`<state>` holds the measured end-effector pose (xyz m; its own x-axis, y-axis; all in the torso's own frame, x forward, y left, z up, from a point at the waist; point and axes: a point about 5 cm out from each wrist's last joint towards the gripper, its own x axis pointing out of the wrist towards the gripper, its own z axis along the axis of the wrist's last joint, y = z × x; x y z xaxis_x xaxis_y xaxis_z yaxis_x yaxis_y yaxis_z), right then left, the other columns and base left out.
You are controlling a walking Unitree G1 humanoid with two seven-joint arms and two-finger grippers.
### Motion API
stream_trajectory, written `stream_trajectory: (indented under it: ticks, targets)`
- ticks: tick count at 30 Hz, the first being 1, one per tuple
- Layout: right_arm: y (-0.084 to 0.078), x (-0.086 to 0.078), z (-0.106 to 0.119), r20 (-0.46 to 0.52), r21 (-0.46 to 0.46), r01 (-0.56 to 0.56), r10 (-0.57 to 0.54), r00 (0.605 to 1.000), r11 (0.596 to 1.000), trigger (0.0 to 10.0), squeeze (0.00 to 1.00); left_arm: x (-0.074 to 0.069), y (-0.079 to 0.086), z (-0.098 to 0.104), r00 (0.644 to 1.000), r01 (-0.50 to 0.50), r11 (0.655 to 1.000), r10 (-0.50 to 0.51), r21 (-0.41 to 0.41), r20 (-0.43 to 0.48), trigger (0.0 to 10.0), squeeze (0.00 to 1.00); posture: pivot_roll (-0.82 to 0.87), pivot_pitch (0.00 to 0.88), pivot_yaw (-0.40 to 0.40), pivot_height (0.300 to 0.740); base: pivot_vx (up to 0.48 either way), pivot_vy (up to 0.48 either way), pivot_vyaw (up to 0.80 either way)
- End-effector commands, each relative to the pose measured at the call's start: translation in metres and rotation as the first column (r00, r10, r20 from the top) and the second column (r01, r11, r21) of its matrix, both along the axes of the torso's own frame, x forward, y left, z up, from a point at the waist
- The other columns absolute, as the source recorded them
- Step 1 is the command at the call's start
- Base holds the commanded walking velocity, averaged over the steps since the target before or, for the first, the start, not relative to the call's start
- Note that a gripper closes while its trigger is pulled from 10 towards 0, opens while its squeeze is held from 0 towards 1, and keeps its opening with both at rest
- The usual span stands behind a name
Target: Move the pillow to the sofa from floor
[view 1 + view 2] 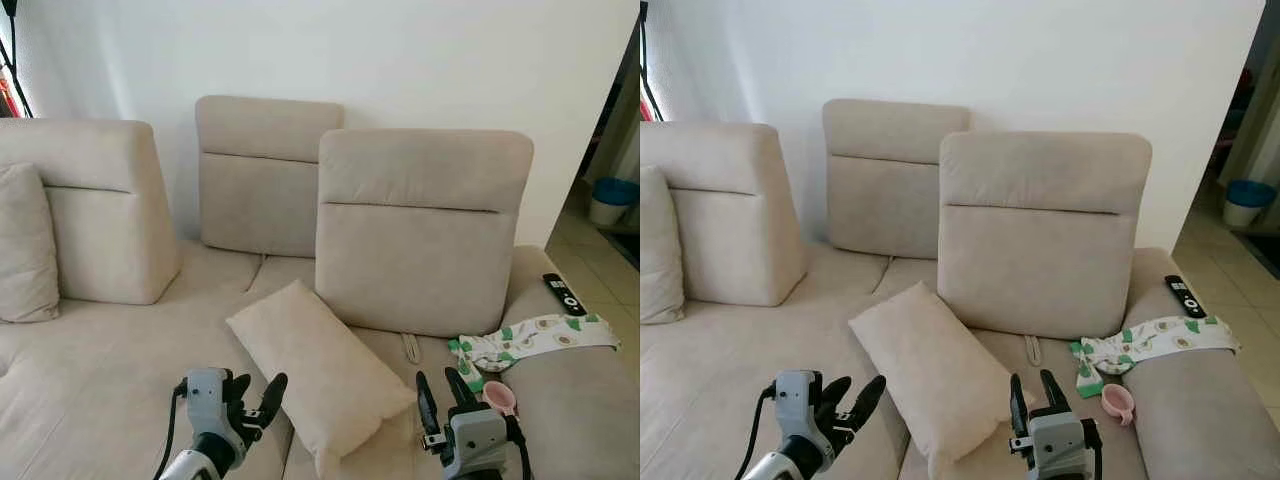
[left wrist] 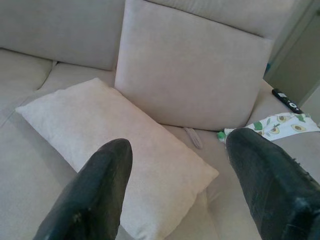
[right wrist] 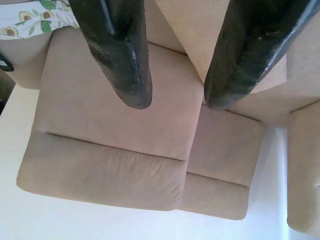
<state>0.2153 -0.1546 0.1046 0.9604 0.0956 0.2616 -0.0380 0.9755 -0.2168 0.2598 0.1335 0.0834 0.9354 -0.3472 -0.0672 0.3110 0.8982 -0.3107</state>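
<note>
Bright, even daylight; plain white wall slightly washed out; soft shadows; head views sharp, wrist views mildly soft.

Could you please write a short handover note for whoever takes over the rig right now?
Left claw: open, empty, high over the seat just left of the pillow.
Right claw: open, empty, at the pillow's right end.
Pillow: lying flat on the sofa seat, in front of the right backrest.
Done: pillow is on the sofa, neither claw holds it.
Left: probably nothing but pulling both arms back.
</note>
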Motion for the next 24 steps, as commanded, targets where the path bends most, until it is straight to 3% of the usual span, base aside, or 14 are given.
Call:
stream_trajectory:
  ticks: [1, 22, 24]
  targets:
    - [0.0007, 0.0002, -0.0011, -0.006, -0.002, 0.001, -0.001, 1.0, 1.0, 10.0, 0.0, -0.002, 0.0027, -0.0069, 1.0, -0.006, 1.0, 0.007, 0.017, -0.027, 10.0, 0.0, 0.1, 0.0, 0.048, 0.74, 0.0, 0.0, 0.0]
    - [-0.0003, 0.0017, -0.0011, -0.01, -0.001, 0.009, -0.009, 1.0, 1.0, 10.0, 0.0, -0.0006, 0.0019, -0.0062, 1.0, 0.009, 1.0, -0.008, 0.026, -0.023, 10.0, 0.0, 0.09, 0.0, 0.047, 0.74, 0.0, 0.0, 0.0]
    - [-0.0009, 0.0015, -0.0015, -0.014, -0.002, 0.011, -0.011, 1.0, 1.0, 10.0, 0.0, -0.0007, 0.0017, -0.0064, 1.0, 0.009, 1.0, -0.008, 0.026, -0.024, 10.0, 0.0, 0.09, 0.0, 0.047, 0.74, 0.0, 0.0, -0.8]
